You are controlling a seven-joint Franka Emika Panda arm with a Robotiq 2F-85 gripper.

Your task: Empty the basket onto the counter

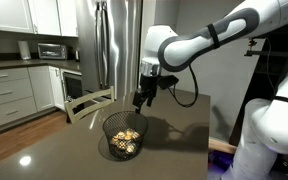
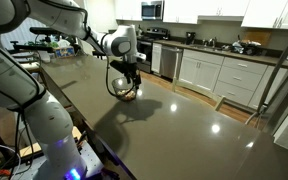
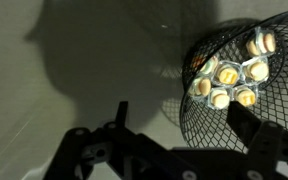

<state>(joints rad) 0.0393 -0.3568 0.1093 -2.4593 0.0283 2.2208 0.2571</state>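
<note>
gripper [image 3: 180, 126] is held spread and empty near the basket [image 3: 198, 122], which is set on the counter [image 3: 44, 95] with small round pieces [image 3: 224, 76] inside. its rim should be pinched firmly, then tipped slowly.

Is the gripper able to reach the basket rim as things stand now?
Probably yes: the open gripper hangs close above the basket, with nothing between them over the counter.
</note>
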